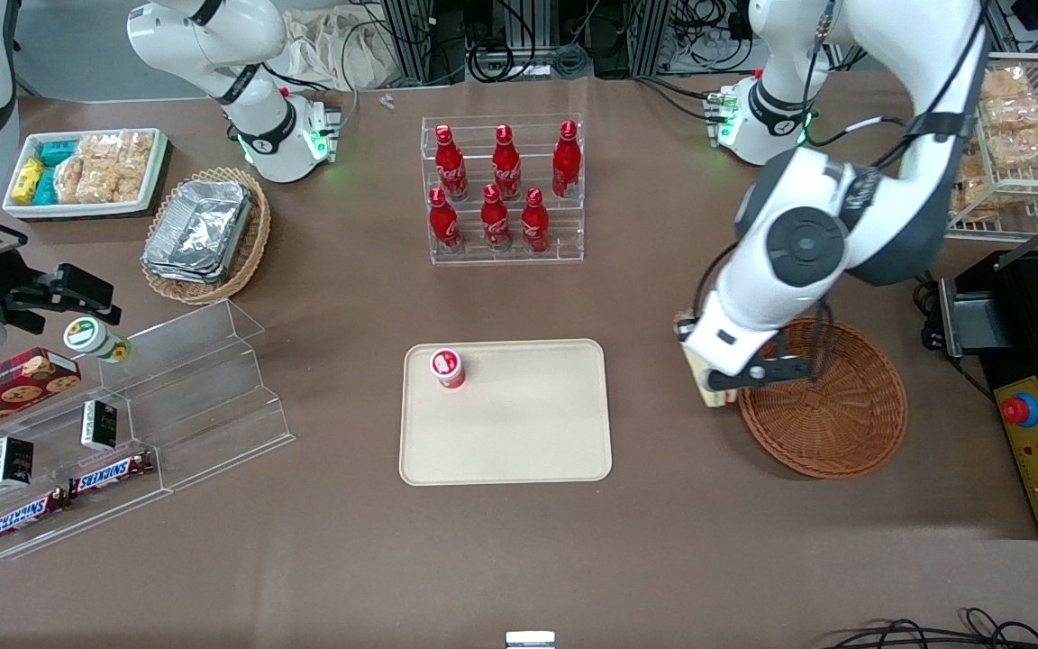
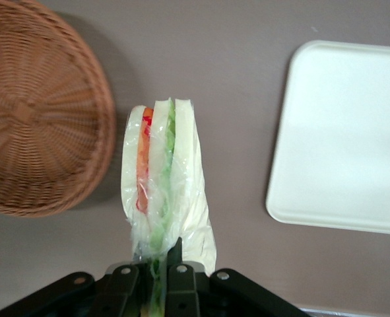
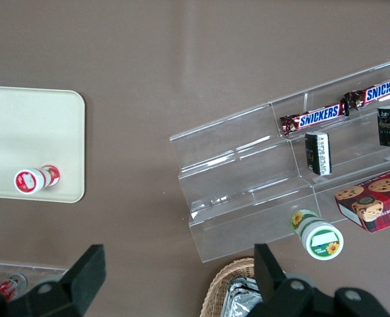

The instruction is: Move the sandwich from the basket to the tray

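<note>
My left gripper (image 1: 719,386) is shut on the sandwich (image 2: 160,185), a plastic-wrapped wedge of pale bread with orange-red and green layers. It holds the sandwich above the bare table, between the basket (image 2: 36,112) and the tray (image 2: 350,139). In the front view only an edge of the sandwich (image 1: 697,365) shows beside the arm. The round reddish-brown wicker basket (image 1: 830,410) has nothing visible in it. The cream tray (image 1: 528,424) lies toward the parked arm from the gripper and carries a small red-and-white cup (image 1: 448,368) in one corner.
A clear rack of red bottles (image 1: 501,189) stands farther from the front camera than the tray. An oval basket of foil containers (image 1: 204,233) and a stepped clear shelf with snacks (image 1: 132,415) lie toward the parked arm's end. A black machine (image 1: 1037,388) stands beside the basket.
</note>
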